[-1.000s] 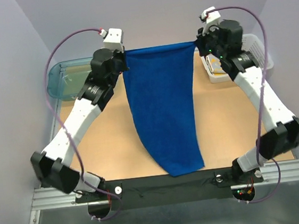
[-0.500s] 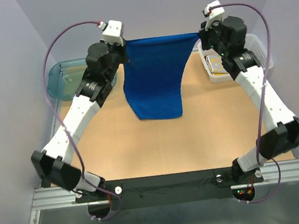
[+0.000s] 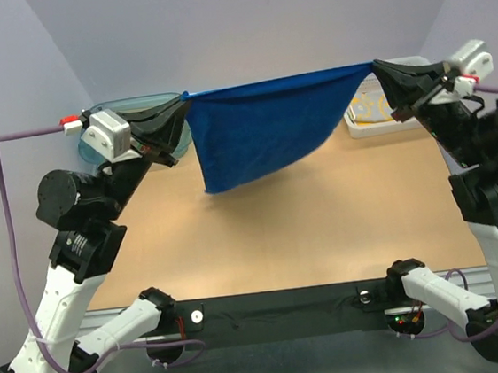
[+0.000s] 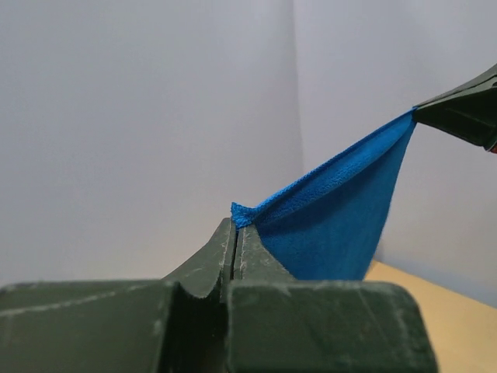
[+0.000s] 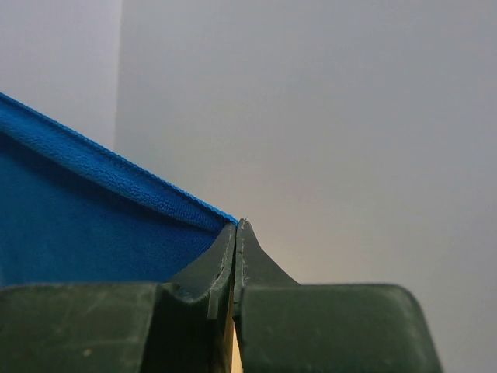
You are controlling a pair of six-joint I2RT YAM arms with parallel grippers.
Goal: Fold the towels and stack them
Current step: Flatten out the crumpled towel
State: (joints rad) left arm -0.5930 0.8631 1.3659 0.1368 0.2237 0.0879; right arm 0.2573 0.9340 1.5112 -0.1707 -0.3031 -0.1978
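I have the blue towel (image 3: 257, 132) held up in the air, stretched by its top edge between my two arms. The left gripper (image 3: 184, 101) is pressed together on one top corner and the right gripper (image 3: 378, 67) is pinching the other. Both wrist views show the cloth caught between closed fingers. The towel hangs over the far part of the worktop (image 3: 281, 236), touching nothing, with its bottom edge slanting lower on the left side.

A second ago the towel trailed long down the worktop towards me, and both arms were already high near the far end. Since then both arms have lifted and spread apart, pulling the top edge tight and carrying the whole towel off the surface. The loose end looks to have swung away from me.

I judge this to be the shake-out before laying it flat to fold. No fold is made yet, and nothing is stacked. The white basket (image 3: 374, 118) sits behind the right arm.
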